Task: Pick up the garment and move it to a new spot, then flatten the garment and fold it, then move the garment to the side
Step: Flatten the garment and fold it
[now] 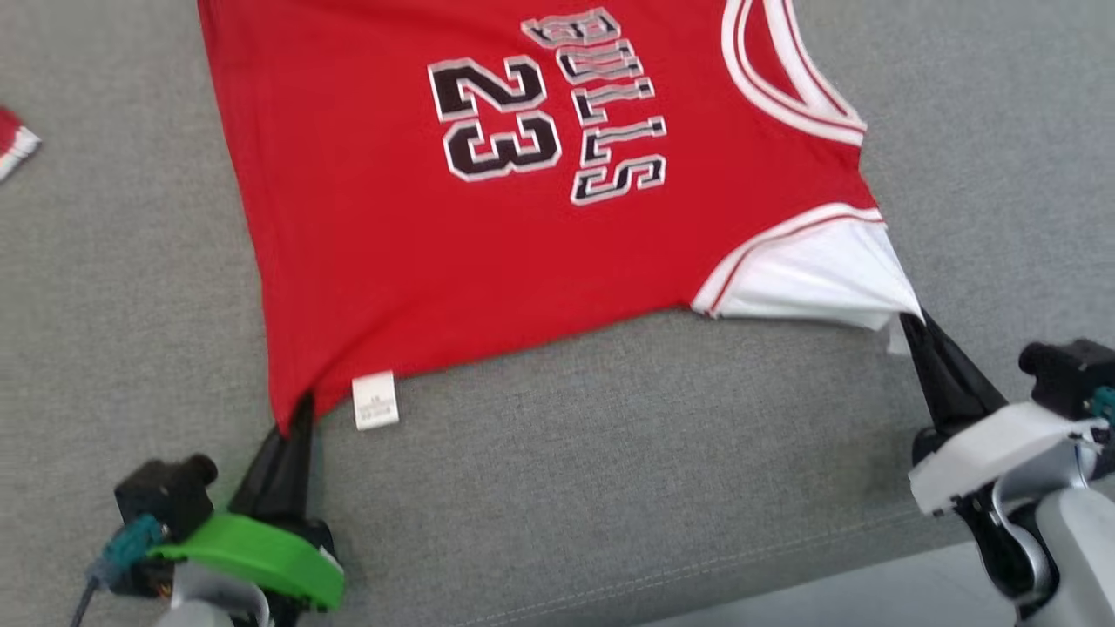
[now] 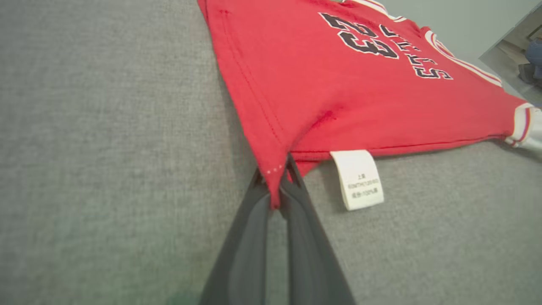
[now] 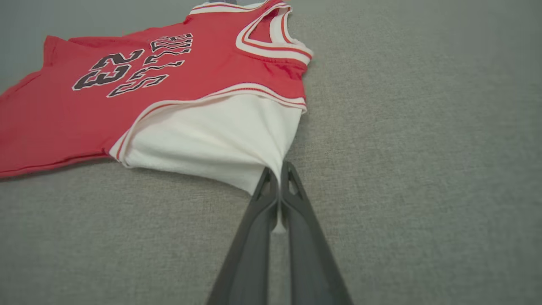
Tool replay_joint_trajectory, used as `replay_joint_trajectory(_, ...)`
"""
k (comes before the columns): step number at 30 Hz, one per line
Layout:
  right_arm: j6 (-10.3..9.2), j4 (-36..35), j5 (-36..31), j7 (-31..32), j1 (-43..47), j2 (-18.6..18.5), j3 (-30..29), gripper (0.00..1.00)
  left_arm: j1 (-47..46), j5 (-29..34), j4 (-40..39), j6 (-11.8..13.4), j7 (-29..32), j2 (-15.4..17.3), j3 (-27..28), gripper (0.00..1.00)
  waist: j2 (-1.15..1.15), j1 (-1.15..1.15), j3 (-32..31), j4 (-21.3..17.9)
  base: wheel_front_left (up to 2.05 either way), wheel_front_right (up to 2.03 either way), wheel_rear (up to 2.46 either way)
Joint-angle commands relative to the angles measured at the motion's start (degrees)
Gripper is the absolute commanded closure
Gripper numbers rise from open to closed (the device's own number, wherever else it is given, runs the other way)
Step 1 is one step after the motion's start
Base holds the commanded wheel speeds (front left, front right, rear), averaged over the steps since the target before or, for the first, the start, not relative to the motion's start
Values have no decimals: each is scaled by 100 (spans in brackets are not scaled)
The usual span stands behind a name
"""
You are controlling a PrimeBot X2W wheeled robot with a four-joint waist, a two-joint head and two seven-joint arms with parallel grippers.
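The garment (image 1: 418, 261) is a red basketball jersey with black "23" lettering, white trim and a white sleeve, spread over grey fabric. My left gripper (image 1: 292, 416) is shut on its near red hem corner, beside a white care label (image 1: 375, 400). In the left wrist view the red corner (image 2: 275, 178) is pinched between the dark fingers (image 2: 247, 237) of the left gripper (image 2: 277, 180). My right gripper (image 1: 910, 322) is shut on the tip of the white sleeve (image 1: 819, 279). The right wrist view shows the right gripper (image 3: 277, 176) clamping that white sleeve (image 3: 220, 140), with the jersey (image 3: 63, 114) stretched away to the left.
The grey upholstered surface (image 1: 610, 470) runs all around the jersey, with a seam and front edge at the lower right (image 1: 784, 557). A small red and white cloth scrap (image 1: 13, 144) lies at the far left. A pale floor strip (image 1: 871, 601) shows beyond the edge.
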Motion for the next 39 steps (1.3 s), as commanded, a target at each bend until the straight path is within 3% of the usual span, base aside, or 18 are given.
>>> replay_joint_trajectory(1, -12, -129, 98, 43, 333, -70, -122, 100, 367, -83, -208, 159, 21, 33, 12, 100, 61, 1, -1204, 242, 0, 0, 0)
replay_joint_trajectory(8, -11, -1410, 280, 452, 2067, -49, -925, 100, 1962, -230, -1948, 1037, 222, 25, -71, 100, 61, 1, -1511, 216, 0, 0, 0)
replay_joint_trajectory(12, -11, -1700, 197, 681, 2016, 126, -987, 100, 2063, -308, -2274, 1215, 376, 40, -53, 100, 61, 1, -1484, 104, 0, 0, 0)
replay_joint_trajectory(21, -10, -1187, 5, 999, 882, 431, -667, 100, 1451, -488, -2273, 1316, 990, 101, -33, 100, 61, 1, -1064, 66, 0, 0, 0)
replay_joint_trajectory(30, -10, -3, -148, 1039, -699, 538, -464, 100, 146, -608, -1684, 1175, 1724, 59, -15, 100, 61, 1, -369, 294, 0, 0, 0)
replay_joint_trajectory(39, -10, 1298, -333, 807, -1903, 586, -138, 100, -698, -760, -814, 1074, 2105, -102, -36, 100, 61, 1, -181, 410, 0, 0, 0)
